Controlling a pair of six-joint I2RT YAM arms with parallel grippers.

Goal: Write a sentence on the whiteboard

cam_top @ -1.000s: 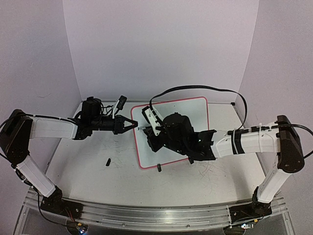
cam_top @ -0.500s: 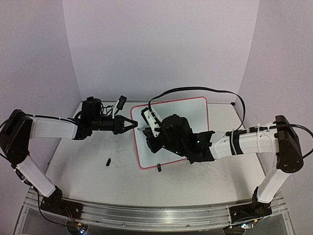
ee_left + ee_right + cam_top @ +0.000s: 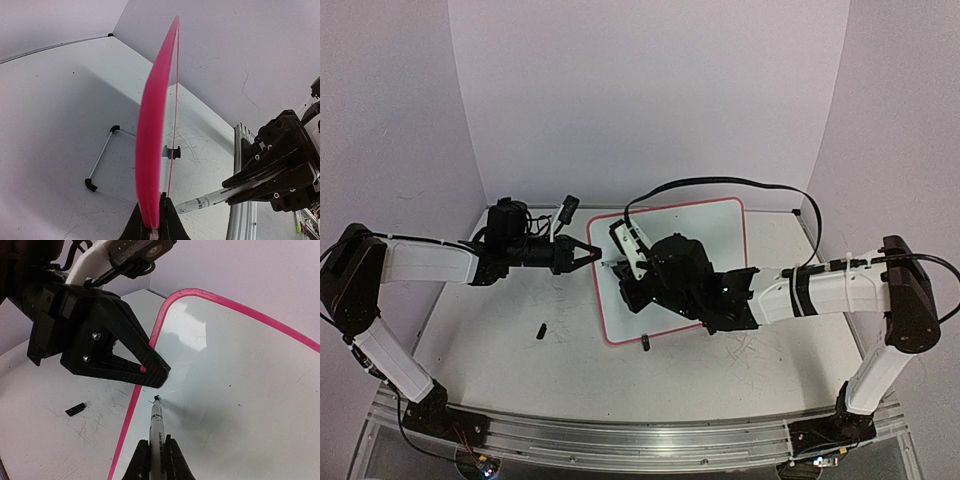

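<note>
Whiteboard (image 3: 710,232) sits mid-table (image 3: 500,340), skewed, with its left edge running roughly 6 to 12 o'clock in the top view. Can't tell if it's flat on the table or slightly lifted.

Edges:
- Left tool (image 3: 152,231) comes in from 9 o'clock, pressed together on the pink border of the board's left long edge. Its wrist view shows that edge dead-on between the fingers.
- Right tool (image 3: 154,460) reaches in from 3 o'clock across the board's near half, pinching a marker (image 3: 157,425).
- The marker tip is just inside the pink border. The left tool's finger is just beside it at 11–12 o'clock, so it's tight there. Can't confirm tip contact with the face.
- Black clip foot (image 3: 646,343) sits on the board's near short edge at 6 o'clock.

Open room:
- From the tip, bare board face opens from 1 to 4 o'clock in the right wrist view.
- The board's far half toward 1 o'clock is uncovered in the top view. A black cable (image 3: 720,180) arcs above its far edge.
- A loose small black piece (image 3: 541,330) lies on the table at 8 o'clock of the board, apart from it.

Surface and room:
- The board face is glossy white, with glare and a few specks near the tip.
- The table is scuffed grey-white.
- Plain pale walls (image 3: 650,90) close in at 9, 12 and 3 o'clock.
</note>
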